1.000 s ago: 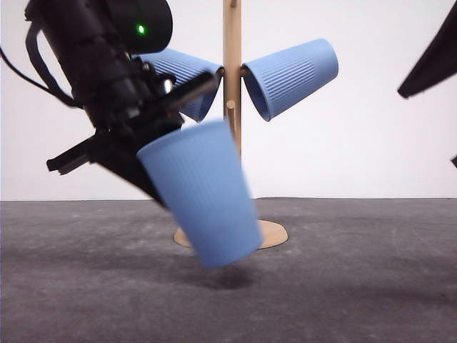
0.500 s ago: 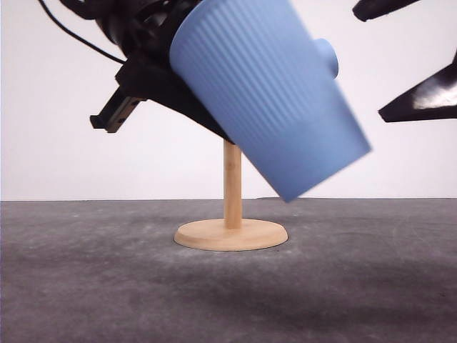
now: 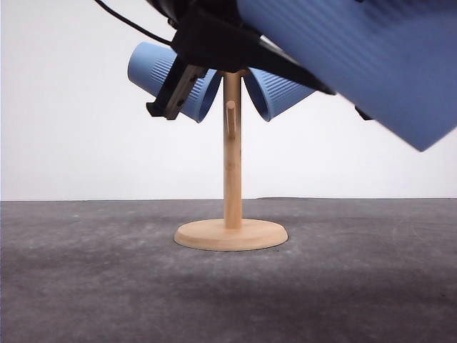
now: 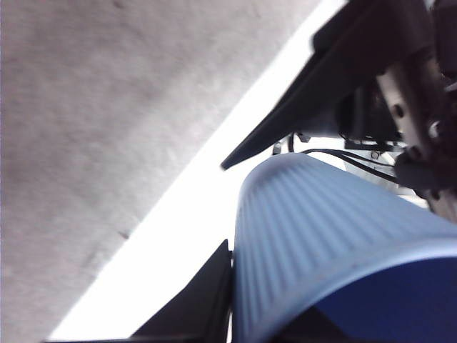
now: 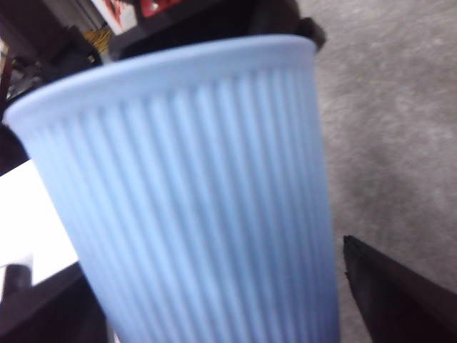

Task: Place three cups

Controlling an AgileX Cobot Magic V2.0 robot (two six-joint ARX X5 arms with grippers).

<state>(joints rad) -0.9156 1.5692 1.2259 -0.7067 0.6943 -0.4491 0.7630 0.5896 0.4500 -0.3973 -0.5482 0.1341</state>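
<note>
Left wrist view: the left claw (image 4: 239,286) is clamped on the held cup (image 4: 321,243) close to its open rim. One black finger (image 4: 203,307) lies flat against the ribbed outer wall. The other finger is hidden, so I cannot tell where it presses. The cup reaches away from this claw with its flat bottom forward, toward black parts of the other arm.

In the right wrist view, the right claw (image 5: 207,286) stands with its jaws apart and the same cup between them. One finger (image 5: 389,293) is clear of the cup wall, with grey desk showing in the gap. The other finger (image 5: 32,307) is just beside the wall, and I cannot tell if it touches. The open rim of the cup points away from this claw.

In the front view, the held cup fills the upper corner on the robot's right, high above the desk (image 3: 357,286), tilted and very near the camera. The black body of the left claw goes from it toward the robot's left, and a thin cable (image 3: 132,25) leaves it there. Behind and below the claw stands the wooden stand (image 3: 232,171) on its round base (image 3: 230,234). The left hung cup (image 3: 151,70) and the right hung cup (image 3: 282,96) sit on pegs on either side of the post, mouths toward the post. A free peg (image 3: 230,118) sticks out lower on the post, under the left claw.
</note>
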